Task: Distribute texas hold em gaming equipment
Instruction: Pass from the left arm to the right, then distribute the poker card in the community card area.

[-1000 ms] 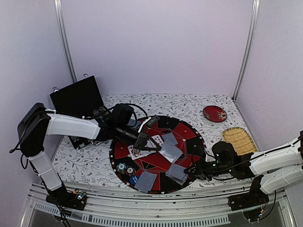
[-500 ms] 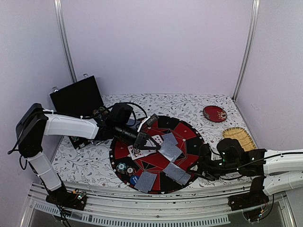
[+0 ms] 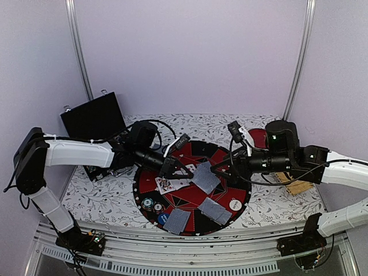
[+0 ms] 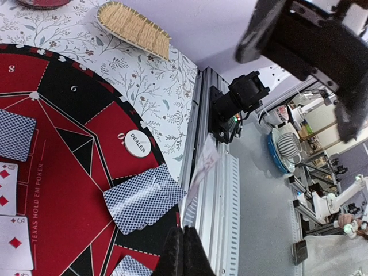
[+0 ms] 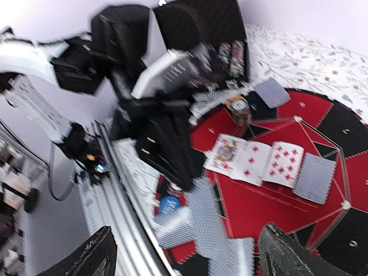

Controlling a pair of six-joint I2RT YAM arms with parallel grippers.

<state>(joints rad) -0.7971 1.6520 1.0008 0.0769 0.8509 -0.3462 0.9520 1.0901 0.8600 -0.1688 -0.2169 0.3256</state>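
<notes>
Swinging up off the near-right rim of the poker mat (image 3: pixel 227 162), right gripper (image 3: pixel 218 168) spread wide, left gripper (image 4: pixel 184 246) pressed together.

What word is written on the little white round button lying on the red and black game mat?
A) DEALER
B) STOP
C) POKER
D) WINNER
A: in the left wrist view, the white button disc, lying flat on the poker mat, has DEALER printed across it.
</notes>
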